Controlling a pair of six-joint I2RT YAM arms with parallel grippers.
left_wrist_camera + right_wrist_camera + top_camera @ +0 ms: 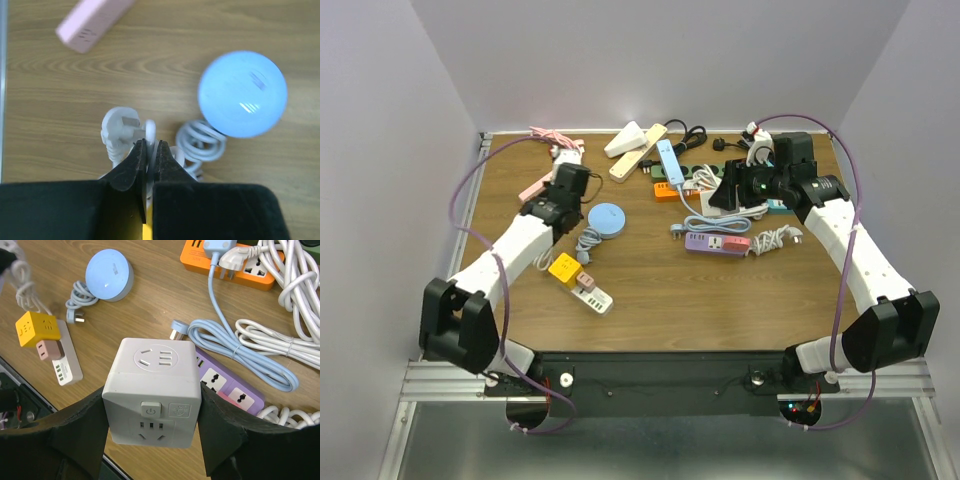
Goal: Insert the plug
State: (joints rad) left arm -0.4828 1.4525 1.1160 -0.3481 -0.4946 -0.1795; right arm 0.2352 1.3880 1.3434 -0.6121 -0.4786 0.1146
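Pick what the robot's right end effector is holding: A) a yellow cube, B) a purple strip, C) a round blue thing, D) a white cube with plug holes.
D: in the right wrist view the white cube sits clamped between the black fingers of the right end effector; the left end effector pinches a white cable instead.

We are in a robotics lab cell: two arms [510, 250] mounted by an aluminium rail [440, 378], plain walls [660, 60] boxing in a wooden surface [720, 290] strewn with power strips [717, 242].
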